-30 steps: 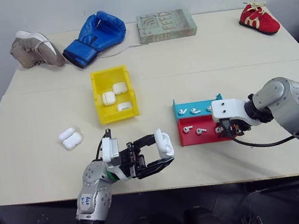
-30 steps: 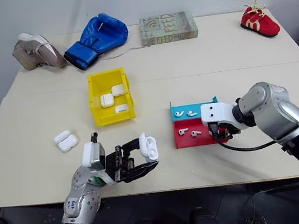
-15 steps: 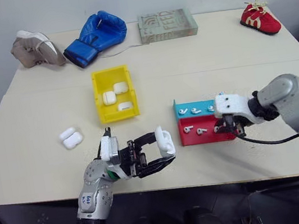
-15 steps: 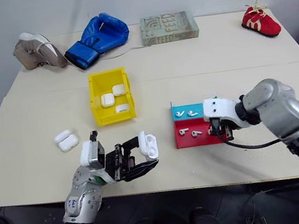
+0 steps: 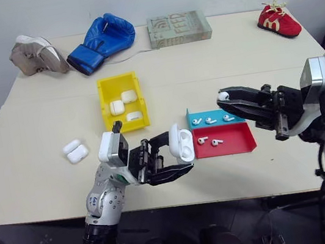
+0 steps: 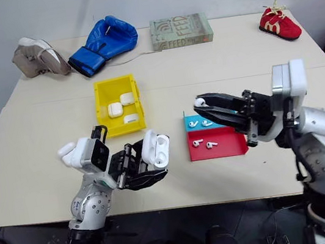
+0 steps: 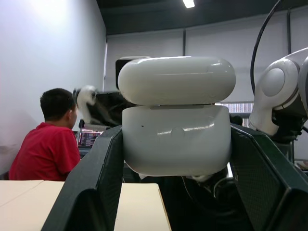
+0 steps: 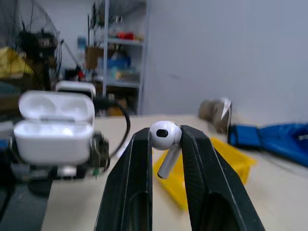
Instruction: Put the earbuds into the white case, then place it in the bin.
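Inspector A: The left tool [image 5: 177,157] clamps the small glossy white flip-lid case [image 5: 181,145], lid open, above the near edge of the pale surface [image 5: 38,117]. The right tool [image 5: 225,96] pinches one tiny white stemmed earbud [image 8: 164,137], raised above the teal tray [image 5: 214,118].

Inspector B: Advice: line the stem up with a socket, lower slowly, and release only once it is seated.

Inspector A: The yellow plastic bin [image 5: 123,103] holds three cases. Far edge: blue boxing glove [image 5: 103,41], red shoe [image 5: 278,20]. A person in red [image 7: 45,139] sits behind.
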Robot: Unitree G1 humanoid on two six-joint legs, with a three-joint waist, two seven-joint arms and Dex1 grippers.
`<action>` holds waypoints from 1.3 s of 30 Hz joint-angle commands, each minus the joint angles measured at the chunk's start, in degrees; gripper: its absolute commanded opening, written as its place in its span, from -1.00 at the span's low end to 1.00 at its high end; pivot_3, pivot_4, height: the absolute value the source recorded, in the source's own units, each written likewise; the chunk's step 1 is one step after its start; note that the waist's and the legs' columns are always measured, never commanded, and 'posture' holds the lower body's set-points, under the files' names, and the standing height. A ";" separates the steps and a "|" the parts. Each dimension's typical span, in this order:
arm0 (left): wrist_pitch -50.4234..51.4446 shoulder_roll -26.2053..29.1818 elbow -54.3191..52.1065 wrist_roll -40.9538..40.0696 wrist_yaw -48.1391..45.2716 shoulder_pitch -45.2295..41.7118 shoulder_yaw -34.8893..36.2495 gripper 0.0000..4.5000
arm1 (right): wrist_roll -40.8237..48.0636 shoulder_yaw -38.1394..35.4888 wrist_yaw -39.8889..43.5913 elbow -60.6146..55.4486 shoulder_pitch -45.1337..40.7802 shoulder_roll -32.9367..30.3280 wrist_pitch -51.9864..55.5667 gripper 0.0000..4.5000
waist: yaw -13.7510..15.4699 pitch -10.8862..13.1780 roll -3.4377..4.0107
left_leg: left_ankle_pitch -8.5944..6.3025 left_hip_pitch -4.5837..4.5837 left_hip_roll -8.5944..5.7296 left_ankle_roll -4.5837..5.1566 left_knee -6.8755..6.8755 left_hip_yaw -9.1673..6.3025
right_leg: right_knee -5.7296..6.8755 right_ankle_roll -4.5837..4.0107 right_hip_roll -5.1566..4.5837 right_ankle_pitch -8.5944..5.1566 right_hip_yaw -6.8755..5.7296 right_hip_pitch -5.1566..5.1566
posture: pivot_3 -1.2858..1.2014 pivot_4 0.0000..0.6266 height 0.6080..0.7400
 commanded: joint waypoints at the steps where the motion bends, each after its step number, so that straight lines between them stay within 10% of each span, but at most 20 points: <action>1: 1.84 -0.98 -0.33 -2.61 0.18 -1.74 1.22 0.24 | 0.46 4.40 -1.73 -4.34 0.36 3.56 -5.42 -0.81 | 0.05 0.00 0.00 | 0.00 0.00 0.00 0.01 0.00 -0.01 | 0.00 0.00 0.00 0.00 -0.01 0.00 | 0.03 -0.52 1.00; 39: 5.01 -3.42 -2.77 -0.98 1.91 -4.17 1.25 0.24 | -7.58 18.93 0.77 4.17 1.22 2.52 -19.53 -0.81 | -0.01 0.00 0.00 | -0.01 0.00 -0.03 0.03 -0.01 -0.02 | -0.06 0.00 -0.03 0.00 0.00 -0.01 | 0.03 -0.52 1.00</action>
